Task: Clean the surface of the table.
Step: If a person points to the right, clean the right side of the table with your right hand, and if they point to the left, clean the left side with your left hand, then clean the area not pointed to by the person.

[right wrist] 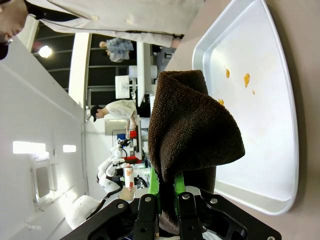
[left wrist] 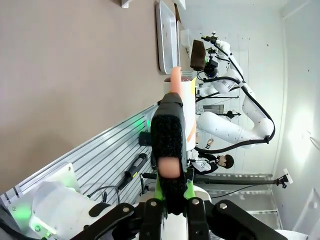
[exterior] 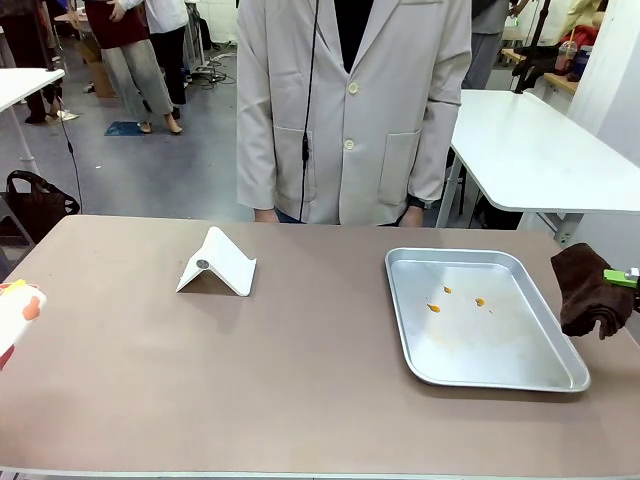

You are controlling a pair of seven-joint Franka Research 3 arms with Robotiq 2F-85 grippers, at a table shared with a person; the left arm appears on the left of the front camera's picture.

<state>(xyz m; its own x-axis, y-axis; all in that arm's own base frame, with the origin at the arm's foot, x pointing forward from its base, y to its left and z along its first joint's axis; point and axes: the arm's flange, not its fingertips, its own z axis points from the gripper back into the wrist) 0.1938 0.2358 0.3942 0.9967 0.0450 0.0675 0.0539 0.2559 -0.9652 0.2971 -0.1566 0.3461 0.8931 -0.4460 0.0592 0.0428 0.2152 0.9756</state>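
Before me the surface [exterior: 300, 390] runs long left-to-right; my right pincer [right wrist: 165, 192] clamps a brown towel [right wrist: 192, 125], my left pincer [left wrist: 170, 145] a white bottle [exterior: 15, 315].

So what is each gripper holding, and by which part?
Left gripper clamps a white bottle by its narrow pink part; right gripper pinches the brown cloth at one bunched end.

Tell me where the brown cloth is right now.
Front view: the brown cloth hangs at the table's right edge, clamped in the right end effector, just right of the silver tray.

floor [exterior: 160, 170]: grey | white table [exterior: 540, 150]: right | black bag [exterior: 35, 200]: left
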